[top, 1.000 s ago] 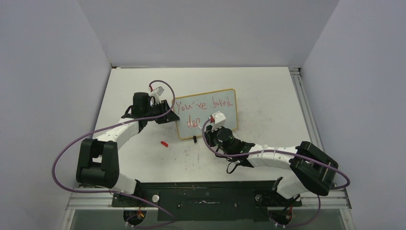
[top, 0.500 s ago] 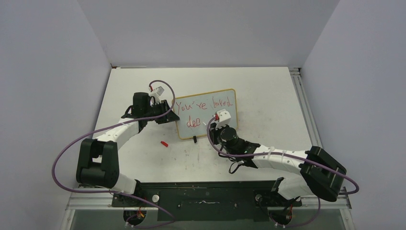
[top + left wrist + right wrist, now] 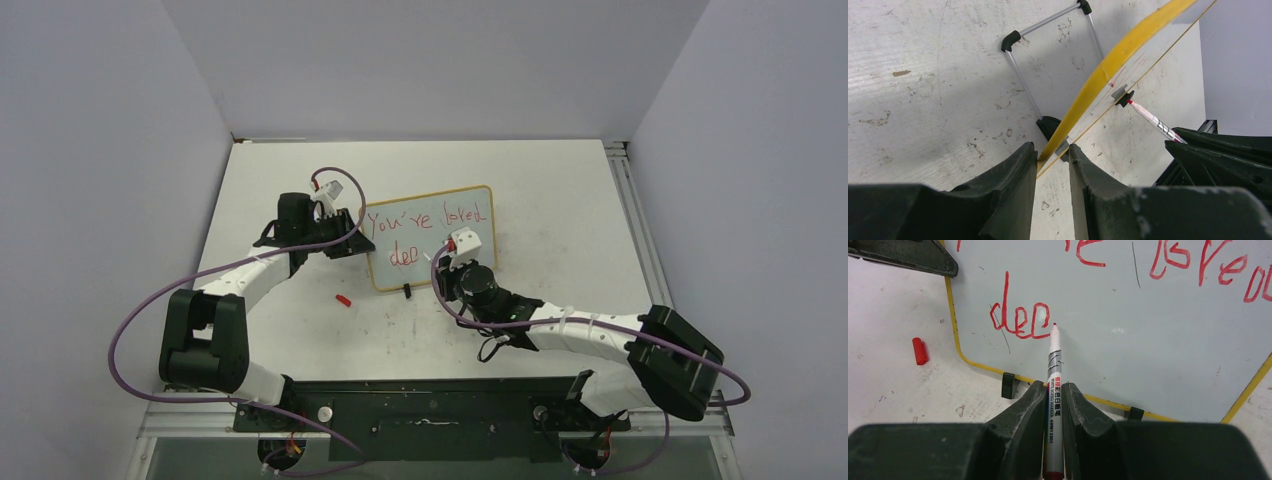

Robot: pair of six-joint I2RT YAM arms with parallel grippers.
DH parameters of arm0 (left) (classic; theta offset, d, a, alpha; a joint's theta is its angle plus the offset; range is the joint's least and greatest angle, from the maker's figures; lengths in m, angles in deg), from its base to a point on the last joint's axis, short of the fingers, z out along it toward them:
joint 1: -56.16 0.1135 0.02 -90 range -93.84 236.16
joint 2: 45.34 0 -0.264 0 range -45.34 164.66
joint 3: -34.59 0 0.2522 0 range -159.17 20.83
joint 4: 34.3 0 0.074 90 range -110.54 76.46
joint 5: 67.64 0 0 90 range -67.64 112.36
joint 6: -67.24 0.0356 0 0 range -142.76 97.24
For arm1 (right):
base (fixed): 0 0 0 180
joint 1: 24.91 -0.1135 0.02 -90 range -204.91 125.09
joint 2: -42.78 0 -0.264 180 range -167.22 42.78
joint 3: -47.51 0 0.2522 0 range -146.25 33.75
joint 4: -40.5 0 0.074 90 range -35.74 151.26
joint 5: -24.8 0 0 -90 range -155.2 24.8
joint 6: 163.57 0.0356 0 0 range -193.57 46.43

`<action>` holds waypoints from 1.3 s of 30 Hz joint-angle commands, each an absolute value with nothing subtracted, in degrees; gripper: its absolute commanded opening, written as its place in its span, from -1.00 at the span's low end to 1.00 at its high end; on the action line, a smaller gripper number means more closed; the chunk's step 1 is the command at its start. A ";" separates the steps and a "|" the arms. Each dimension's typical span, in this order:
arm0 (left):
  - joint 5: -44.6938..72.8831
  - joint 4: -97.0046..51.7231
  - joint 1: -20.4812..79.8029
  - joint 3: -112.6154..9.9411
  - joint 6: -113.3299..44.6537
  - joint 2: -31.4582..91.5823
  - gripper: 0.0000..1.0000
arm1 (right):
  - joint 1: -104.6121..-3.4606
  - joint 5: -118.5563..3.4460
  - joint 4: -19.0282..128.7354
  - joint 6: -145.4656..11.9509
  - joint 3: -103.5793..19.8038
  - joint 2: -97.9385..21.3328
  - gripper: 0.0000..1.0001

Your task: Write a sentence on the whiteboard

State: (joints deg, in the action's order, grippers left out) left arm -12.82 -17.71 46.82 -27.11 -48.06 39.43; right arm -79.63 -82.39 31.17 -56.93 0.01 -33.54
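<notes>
Since my right gripper (image 3: 1053, 392) is clamped on the red marker (image 3: 1054, 360), I should press lightly and pull the "p" stem down, while my left gripper (image 3: 1053, 152) pinches the whiteboard (image 3: 1158, 340) edge. The sentence (image 3: 1020, 320) sits just ahead of the tip: thin red cursive, "You're loved" above "dee".

right arm (image 3: 590, 328): swinging its elbow out to the right
right gripper (image 3: 1053, 388): sliding the marker (image 3: 1054, 357) rightward along the sentence (image 3: 1020, 333), lower line
</notes>
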 commanded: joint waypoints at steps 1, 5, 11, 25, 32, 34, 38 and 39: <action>-14.53 -19.04 46.64 -29.49 -48.21 37.17 -0.44 | -78.97 -82.74 27.99 -57.85 -2.33 -34.72 -0.89; -14.56 -19.04 46.63 -29.53 -48.25 37.12 -0.44 | -78.72 -82.62 26.94 -57.95 -2.29 -35.41 -0.89; -14.60 -19.04 46.58 -29.44 -48.25 37.06 -0.45 | -78.39 -81.99 25.67 -57.93 -2.28 -36.31 -0.89; -14.68 -19.13 46.59 -29.52 -48.24 37.04 -0.45 | -78.75 -82.94 26.71 -55.88 0.56 -35.70 -0.89; -14.69 -19.13 46.58 -29.46 -48.33 36.96 -0.44 | -80.57 -83.50 27.86 -52.71 4.22 -34.30 -0.89; -14.66 -19.17 46.59 -29.44 -48.29 36.93 -0.45 | -81.12 -83.90 28.17 -51.84 5.23 -34.00 -0.89; -14.70 -19.22 46.50 -29.41 -48.42 36.91 -0.44 | -81.98 -84.05 29.01 -51.22 6.24 -33.10 -0.89; -14.77 -19.26 46.49 -29.36 -48.41 36.89 -0.45 | -82.18 -84.20 29.38 -51.38 6.13 -32.60 -0.89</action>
State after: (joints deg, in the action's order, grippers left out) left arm -12.82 -17.71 46.82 -27.11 -48.08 39.23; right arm -81.29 -82.45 29.55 -52.84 5.98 -35.68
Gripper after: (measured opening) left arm 0.280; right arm 0.151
